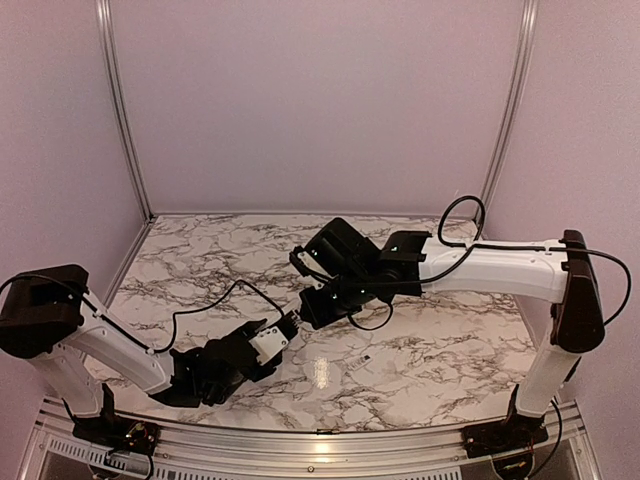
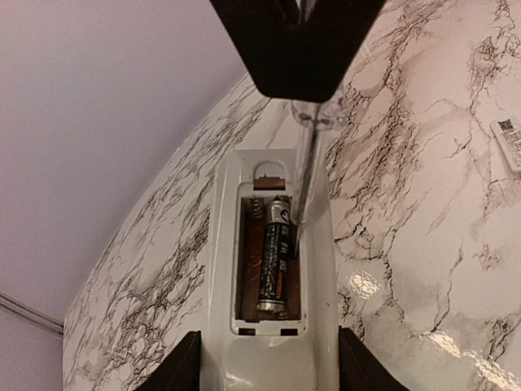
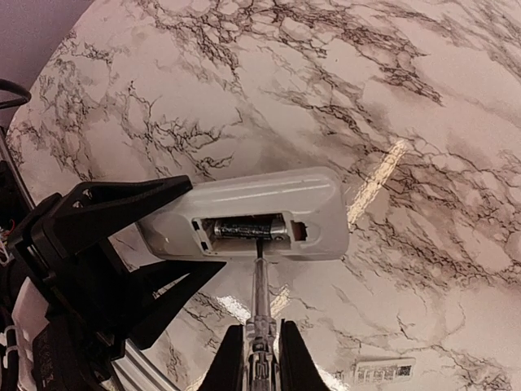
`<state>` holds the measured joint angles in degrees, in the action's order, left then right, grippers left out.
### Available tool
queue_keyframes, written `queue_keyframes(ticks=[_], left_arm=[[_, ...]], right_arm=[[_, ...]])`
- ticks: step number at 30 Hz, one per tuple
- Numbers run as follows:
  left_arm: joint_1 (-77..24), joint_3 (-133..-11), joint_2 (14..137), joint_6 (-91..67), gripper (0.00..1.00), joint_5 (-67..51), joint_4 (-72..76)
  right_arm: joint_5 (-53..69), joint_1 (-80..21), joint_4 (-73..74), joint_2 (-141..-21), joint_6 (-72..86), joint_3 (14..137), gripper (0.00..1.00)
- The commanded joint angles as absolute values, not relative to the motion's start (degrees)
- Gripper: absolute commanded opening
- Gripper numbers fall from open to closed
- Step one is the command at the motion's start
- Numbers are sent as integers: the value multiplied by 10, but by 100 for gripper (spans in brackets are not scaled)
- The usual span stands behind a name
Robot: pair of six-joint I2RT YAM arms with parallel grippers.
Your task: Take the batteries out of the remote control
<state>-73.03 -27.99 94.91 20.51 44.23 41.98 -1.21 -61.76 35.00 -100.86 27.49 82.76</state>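
My left gripper (image 2: 270,368) is shut on the white remote control (image 2: 269,350), with a black finger on each long side. The remote's back faces up and its compartment is uncovered. One dark battery (image 2: 275,257) lies inside, beside an empty reddish-brown slot. My right gripper (image 3: 259,358) is shut on a thin grey rod (image 3: 260,285). The rod's tip reaches into the compartment against the battery (image 3: 248,229). In the top view the two grippers meet mid-table, left (image 1: 283,330) and right (image 1: 312,305).
A small white piece with a printed code label (image 1: 362,362) lies flat on the marble table (image 1: 430,340), to the right of the grippers. It also shows in the wrist views (image 2: 509,142) (image 3: 383,372). Pale walls enclose the table.
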Motion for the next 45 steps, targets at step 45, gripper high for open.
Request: queue_keyframes(ticks=[45], left_arm=[[-694, -300, 873, 102, 0, 341, 385]], right_arm=[[-226, -666, 443, -1044, 283, 831, 0]])
